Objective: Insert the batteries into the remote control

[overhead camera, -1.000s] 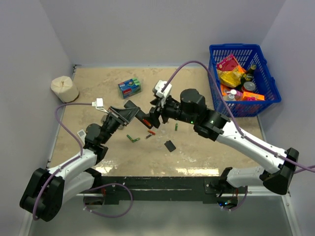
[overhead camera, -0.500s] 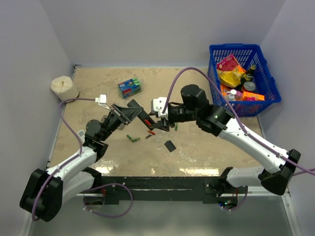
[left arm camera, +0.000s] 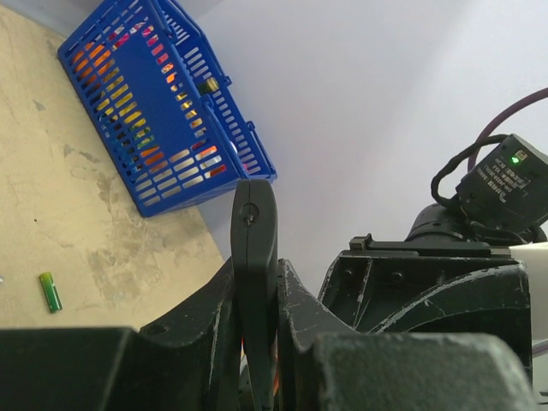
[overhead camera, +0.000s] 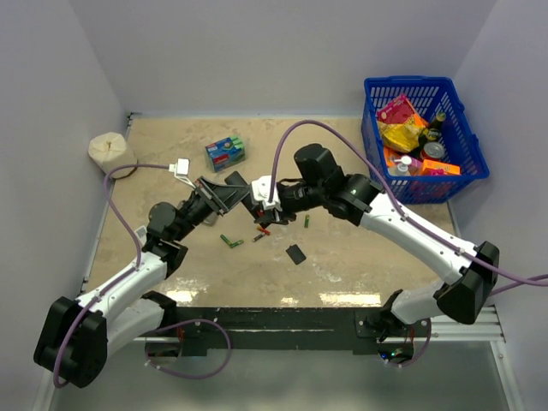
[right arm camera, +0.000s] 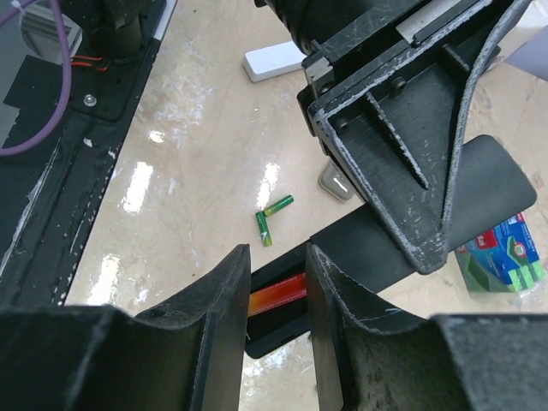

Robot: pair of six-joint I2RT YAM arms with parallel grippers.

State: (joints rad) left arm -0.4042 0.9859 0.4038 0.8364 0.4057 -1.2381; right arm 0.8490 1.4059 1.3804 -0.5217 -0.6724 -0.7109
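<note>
One orange-red cylindrical battery [right arm camera: 278, 298] sits under your part-open right claw [right arm camera: 278, 267], in the compartment of the slim black bar-shaped remote [left arm camera: 254, 224] your left claw [left arm camera: 255, 276] clamps; tilted entry could jam or drop it.

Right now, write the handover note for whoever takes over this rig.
Left gripper: shut on the remote control, held off the table.
Right gripper: jaws part open at an orange-red battery in the remote, not gripped; fully seated or not, unclear.
On the table: two green batteries, a third green battery, the back cover.
Done: cover off.
To do: seat the batteries, refit the cover.
</note>
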